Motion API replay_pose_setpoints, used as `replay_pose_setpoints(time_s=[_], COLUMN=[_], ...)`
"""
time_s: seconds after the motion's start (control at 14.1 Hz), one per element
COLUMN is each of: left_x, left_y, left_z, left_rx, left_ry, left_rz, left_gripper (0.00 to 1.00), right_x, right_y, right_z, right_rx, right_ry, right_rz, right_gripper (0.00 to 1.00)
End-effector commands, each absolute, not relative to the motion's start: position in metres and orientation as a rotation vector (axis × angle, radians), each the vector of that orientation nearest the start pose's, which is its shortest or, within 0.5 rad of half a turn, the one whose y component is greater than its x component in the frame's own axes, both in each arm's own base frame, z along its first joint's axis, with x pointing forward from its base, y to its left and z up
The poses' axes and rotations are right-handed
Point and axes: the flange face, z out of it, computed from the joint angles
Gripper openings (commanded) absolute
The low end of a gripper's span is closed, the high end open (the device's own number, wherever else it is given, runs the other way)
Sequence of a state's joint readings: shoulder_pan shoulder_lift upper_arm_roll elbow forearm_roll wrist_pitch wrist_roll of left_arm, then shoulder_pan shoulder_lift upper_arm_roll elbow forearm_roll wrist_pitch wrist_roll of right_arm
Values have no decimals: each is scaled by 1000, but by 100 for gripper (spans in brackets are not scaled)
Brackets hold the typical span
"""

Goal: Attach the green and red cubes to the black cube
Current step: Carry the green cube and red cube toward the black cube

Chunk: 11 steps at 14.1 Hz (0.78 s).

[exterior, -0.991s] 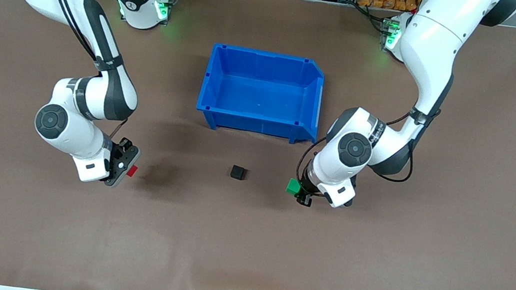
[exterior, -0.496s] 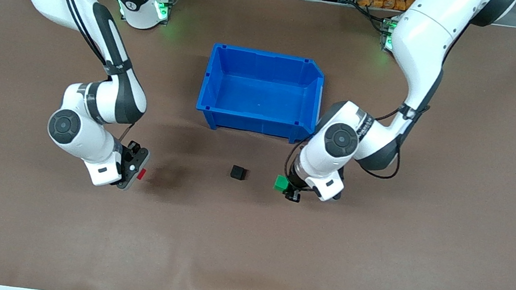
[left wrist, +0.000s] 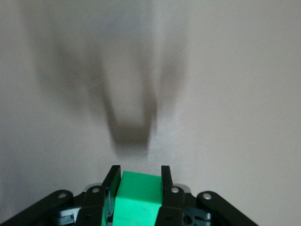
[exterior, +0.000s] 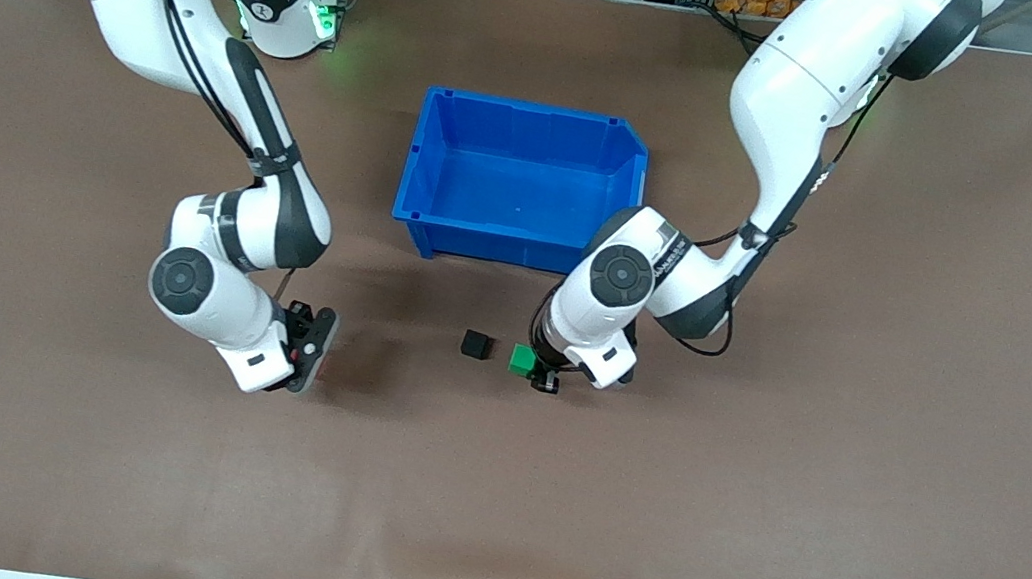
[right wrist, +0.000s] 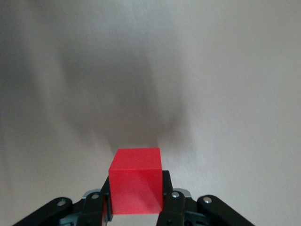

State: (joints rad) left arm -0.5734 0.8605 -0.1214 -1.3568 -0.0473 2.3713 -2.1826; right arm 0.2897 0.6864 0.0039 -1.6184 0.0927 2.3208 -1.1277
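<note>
Here the small matte black cube [exterior: 475, 344] sits alone on the brown table mat [exterior: 746, 524], nearer the front camera than the open blue plastic bin [exterior: 521, 184]. The left gripper [exterior: 536, 373] hangs just beside it, toward the left arm's end of the table, its fingers [left wrist: 165, 181] clamped on the bright green matte cube [exterior: 522, 360]; a narrow gap separates green from black. In the left wrist view the green cube [left wrist: 136, 197] is cut off by the frame edge. The right gripper [exterior: 313, 350] is over bare mat toward the right arm's end, well apart from the black cube. Its wrist hides the load in the front view, but the right wrist view shows the bright red matte cube [right wrist: 135, 181] pinched between its fingers [right wrist: 167, 193].
</note>
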Motion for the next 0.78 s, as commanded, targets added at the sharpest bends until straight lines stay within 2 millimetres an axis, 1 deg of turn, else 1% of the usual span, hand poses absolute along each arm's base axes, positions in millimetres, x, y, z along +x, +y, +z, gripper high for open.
replay_pose_setpoints(time_s=[0.0, 0.07, 0.21, 0.35, 0.42, 0.64, 0.71], left_x=[586, 581, 575, 572, 572, 578, 578], left_y=[-487, -491, -497, -501, -500, -503, -504], left_z=[216, 215, 201, 187, 183, 191, 189], left_rx=[-2317, -2323, -2305, -2291, -2282, -2241, -2219], left_ry=[-2370, -2359, -2350, -2347, -2347, -2416, -2436], left_rz=[164, 150, 120, 59, 35, 35, 37], left_gripper=[0, 0, 0, 0, 0, 0, 0], right_x=[661, 659, 653, 653, 654, 657, 657], right_y=[223, 228, 240, 238, 236, 234, 232], right_z=[224, 223, 221, 220, 219, 221, 220], right_rx=[-2355, -2348, -2331, -2327, -2333, -2337, -2345], right_ry=[-1977, -1981, -1998, -1998, -1994, -1998, -1978], right_rz=[-57, -50, -43, -30, -32, -39, -35], right_gripper=[0, 0, 0, 0, 0, 0, 0])
